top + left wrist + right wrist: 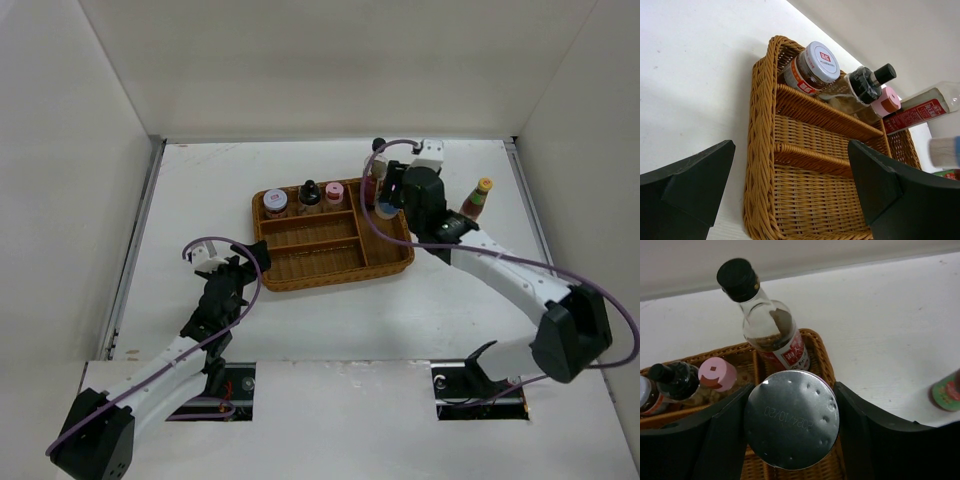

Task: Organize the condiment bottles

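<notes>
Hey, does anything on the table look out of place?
Yes: the yellow-capped bottle stands alone on the table, right of the wicker tray. The rest are at the tray, including the silver-capped bottle in the right gripper.

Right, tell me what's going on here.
The right jaws are closed on the silver-capped bottle at the right end of the wicker tray, beside the tall black-capped bottle. A short jar, a small black-capped bottle and a pink-capped shaker stand in its back row. The yellow-capped bottle stands outside, to the tray's right. The left jaws are open and empty, near the tray's left side.
</notes>
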